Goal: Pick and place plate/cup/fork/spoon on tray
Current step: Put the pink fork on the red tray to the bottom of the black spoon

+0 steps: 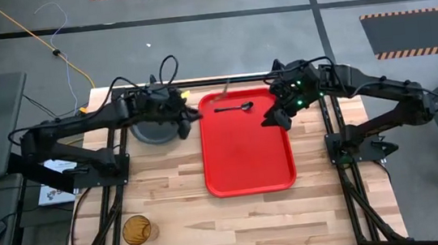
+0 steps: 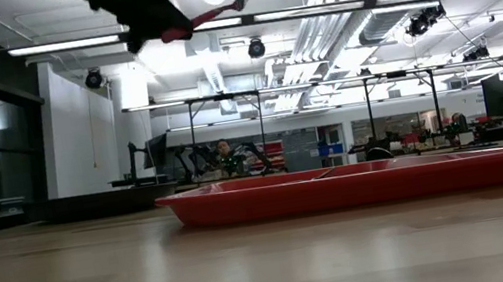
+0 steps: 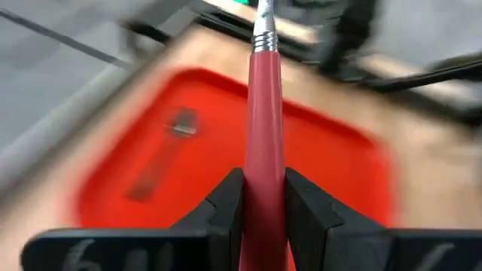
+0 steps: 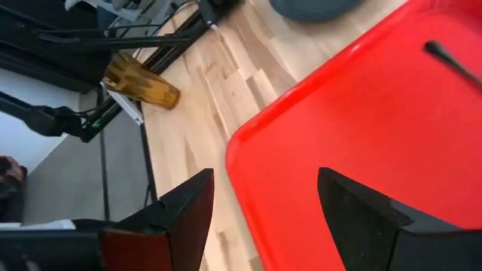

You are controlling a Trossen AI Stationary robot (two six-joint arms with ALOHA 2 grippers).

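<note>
My left gripper [image 3: 263,211] is clamped on the fork [image 3: 265,113] by its red handle, held in the air at the tray's [image 1: 248,164] upper-left edge in the high view. The fork is light, stiff and likely slick, so a mid-handle hold suits it. My right gripper [image 4: 263,203] hangs partly open and empty. The spoon [image 1: 235,107] lies on the tray. The table [image 1: 180,216] is bare wood, with an open workshop behind.

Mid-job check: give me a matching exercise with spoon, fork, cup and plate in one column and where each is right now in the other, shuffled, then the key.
Things:
1. spoon
2. fork
3. cup
4. plate

Places:
A. on the bare table, near corner, left side
B. lying on the tray, far end
C. clamped in the left gripper, off the table
D. on the table beside the tray, under the left arm

Pairs: 1-B, 2-C, 3-A, 4-D
</note>
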